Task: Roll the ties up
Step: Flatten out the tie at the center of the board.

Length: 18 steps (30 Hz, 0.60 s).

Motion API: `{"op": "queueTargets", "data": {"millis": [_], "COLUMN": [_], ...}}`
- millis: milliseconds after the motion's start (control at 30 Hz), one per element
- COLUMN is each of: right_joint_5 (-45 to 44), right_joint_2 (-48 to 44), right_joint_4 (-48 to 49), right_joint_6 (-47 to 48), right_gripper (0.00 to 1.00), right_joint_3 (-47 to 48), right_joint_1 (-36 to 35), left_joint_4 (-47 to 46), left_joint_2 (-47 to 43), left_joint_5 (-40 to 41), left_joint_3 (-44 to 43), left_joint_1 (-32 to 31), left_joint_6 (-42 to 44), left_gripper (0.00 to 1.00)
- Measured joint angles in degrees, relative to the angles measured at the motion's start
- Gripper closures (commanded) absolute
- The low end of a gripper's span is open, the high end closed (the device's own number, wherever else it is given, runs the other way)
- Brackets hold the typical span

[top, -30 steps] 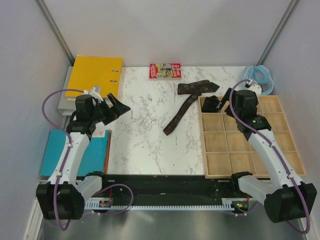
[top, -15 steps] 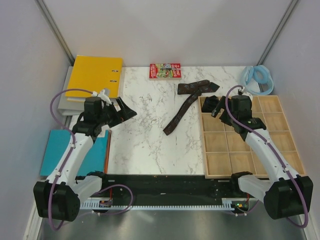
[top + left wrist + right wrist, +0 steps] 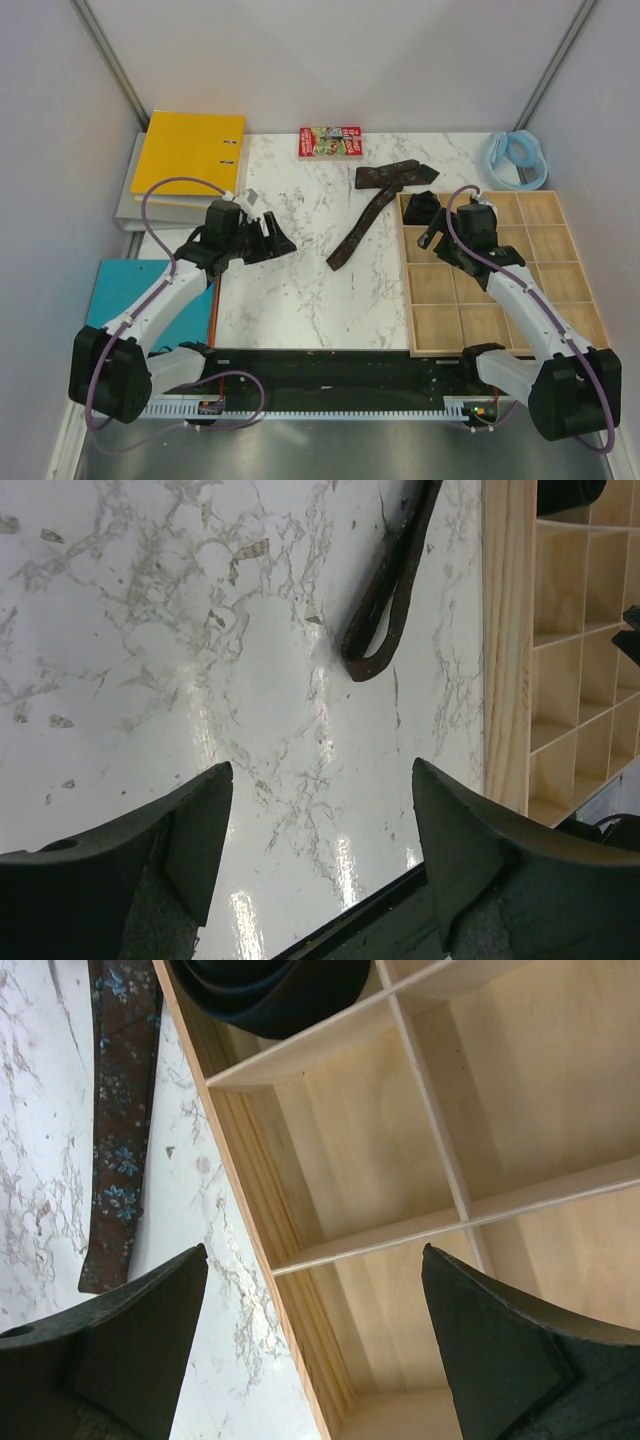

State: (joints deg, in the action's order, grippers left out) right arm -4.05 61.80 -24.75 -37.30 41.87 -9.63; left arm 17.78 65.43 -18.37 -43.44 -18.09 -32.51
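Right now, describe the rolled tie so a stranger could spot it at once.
Start at the wooden grid tray on the right side of the marble table. Its far-left corner compartment holds the rolled tie, a dark coil. Unlike it, the other tie lies unrolled on the marble.

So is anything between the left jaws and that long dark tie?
No, nothing visible. Only bare white marble tabletop lies between the open left jaws and the long dark patterned tie.

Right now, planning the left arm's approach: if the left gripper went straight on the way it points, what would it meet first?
Probably marble tabletop, just short of the near end of the unrolled tie, slightly right of the line of the left gripper; height unclear.
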Motion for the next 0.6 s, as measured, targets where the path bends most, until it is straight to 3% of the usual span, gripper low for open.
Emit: {"op": "queueTargets", "data": {"millis": [233, 500, 600], "right_joint_5": [0.6, 0.4, 0.1], "right_joint_2": [-0.7, -1.1, -1.2], "right_joint_4": [1.3, 1.6, 1.6], "right_joint_6": [-1.3, -2.6, -2.8], "right_gripper": [0.05, 0.06, 0.06], "right_joint_3": [-2.5, -3.6, -3.6], "right_joint_1": [-3.0, -6.4, -7.3], "left_joint_4": [-9.5, -20.0, -23.5], "left_joint_2": [4.9, 15.1, 18.2], "left_joint_5": [2.3, 3.5, 3.8], "left_joint_3": [5.5, 6.0, 6.0], "left_joint_1": [-6.3, -10.7, -11.8], "left_joint_6": [-0.7, -1.1, -1.4], "left_gripper": [0.27, 0.32, 0.41]}}
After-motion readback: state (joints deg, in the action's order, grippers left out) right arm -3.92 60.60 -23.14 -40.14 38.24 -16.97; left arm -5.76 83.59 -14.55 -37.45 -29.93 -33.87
